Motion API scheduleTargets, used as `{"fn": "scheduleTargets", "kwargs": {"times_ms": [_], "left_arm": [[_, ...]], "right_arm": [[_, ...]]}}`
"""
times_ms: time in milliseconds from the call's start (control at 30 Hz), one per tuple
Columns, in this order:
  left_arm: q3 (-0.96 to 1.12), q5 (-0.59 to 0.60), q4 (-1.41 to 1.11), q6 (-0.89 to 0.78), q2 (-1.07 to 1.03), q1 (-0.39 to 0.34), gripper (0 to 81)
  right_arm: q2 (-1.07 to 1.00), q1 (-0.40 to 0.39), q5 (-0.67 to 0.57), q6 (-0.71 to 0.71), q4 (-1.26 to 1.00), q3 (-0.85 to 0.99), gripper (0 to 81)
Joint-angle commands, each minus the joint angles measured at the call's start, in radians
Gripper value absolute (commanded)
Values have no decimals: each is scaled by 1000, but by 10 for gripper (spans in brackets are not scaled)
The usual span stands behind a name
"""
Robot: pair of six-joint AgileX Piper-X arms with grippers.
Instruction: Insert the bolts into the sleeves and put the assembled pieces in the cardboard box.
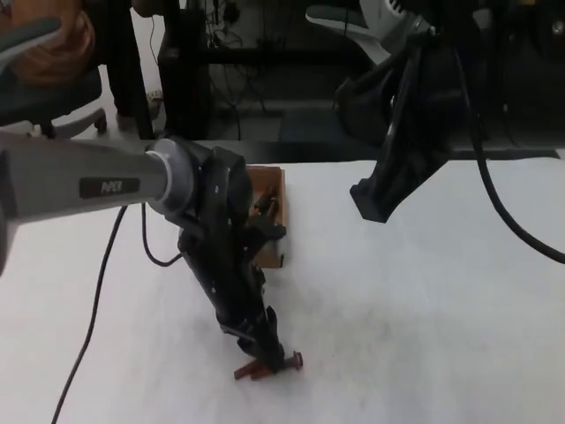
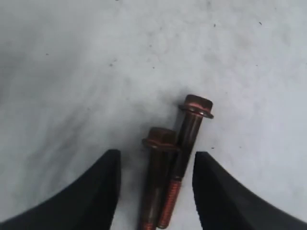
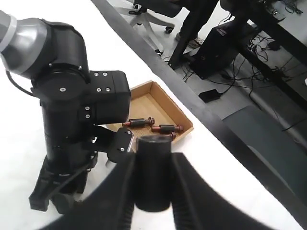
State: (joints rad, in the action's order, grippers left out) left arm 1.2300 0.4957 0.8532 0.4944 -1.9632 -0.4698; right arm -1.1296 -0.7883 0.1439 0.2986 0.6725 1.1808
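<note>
bolts [image 2: 189, 129]: coppery-brown metal, dull sheen, threads noted at shank ends.
bench cover [image 2: 96, 72]: white, matt, faintly speckled; material not determined.
left gripper [image 2: 156, 154] fingers [image 2: 96, 191]: black, matt, plastic-looking.
sleeve [image 3: 152, 172]: dark, smooth, low sheen.
cardboard box [image 3: 144, 101]: brown paperboard, matt.
arm link [image 1: 79, 177], left of high view: grey, smooth, satin.
joint housing [image 1: 221, 190]: black, matt.

Seemingly, left arm [image 1: 207, 212] hides much of cardboard box [image 1: 274, 181].
</note>
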Motion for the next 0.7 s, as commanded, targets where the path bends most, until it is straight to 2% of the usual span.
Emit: {"fn": "scheduleTargets", "kwargs": {"times_ms": [0,267,400,533,667], "left_arm": [[-15,-213,-73,1,-48,30,472],[-15,-217,-78,4,-48,28,472],[-15,-256,-78,-61,-48,20,472],[-15,-322,-68,-62,-48,-23,472],[-15,-338,-86,-61,-48,-86,472]], "right_arm": [[9,4,-15,-7,-10,4,6],[9,4,-30,-9,-14,4,6],[9,4,-30,-9,-27,4,6],[9,4,-30,-9,-52,4,6],[9,4,-30,0,-64,4,6]]}}
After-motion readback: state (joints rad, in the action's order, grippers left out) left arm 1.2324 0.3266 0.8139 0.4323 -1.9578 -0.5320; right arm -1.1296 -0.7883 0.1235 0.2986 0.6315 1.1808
